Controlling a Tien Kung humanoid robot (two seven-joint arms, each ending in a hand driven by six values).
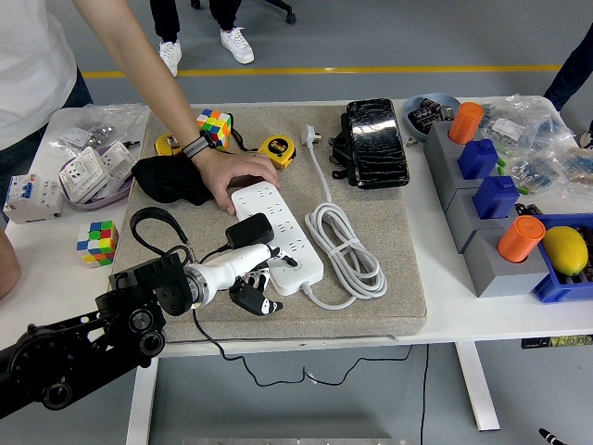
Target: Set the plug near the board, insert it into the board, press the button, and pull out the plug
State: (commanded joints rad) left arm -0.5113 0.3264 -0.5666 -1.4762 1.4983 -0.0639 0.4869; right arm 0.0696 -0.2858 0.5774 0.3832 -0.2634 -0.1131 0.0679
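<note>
One left hand (248,278) has its fingers curled beside the black plug (248,229) on the white board (278,236), grip unclear.

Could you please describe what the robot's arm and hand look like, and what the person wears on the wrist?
The left arm is black with round joints, then a white forearm; the robot hand has black-and-white fingers, and a black cable loops above it. The person's wrist carries a dark band.

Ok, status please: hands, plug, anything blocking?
Left hand at the power strip. Black plug on it. Person's hand holds the strip's far end.
</note>
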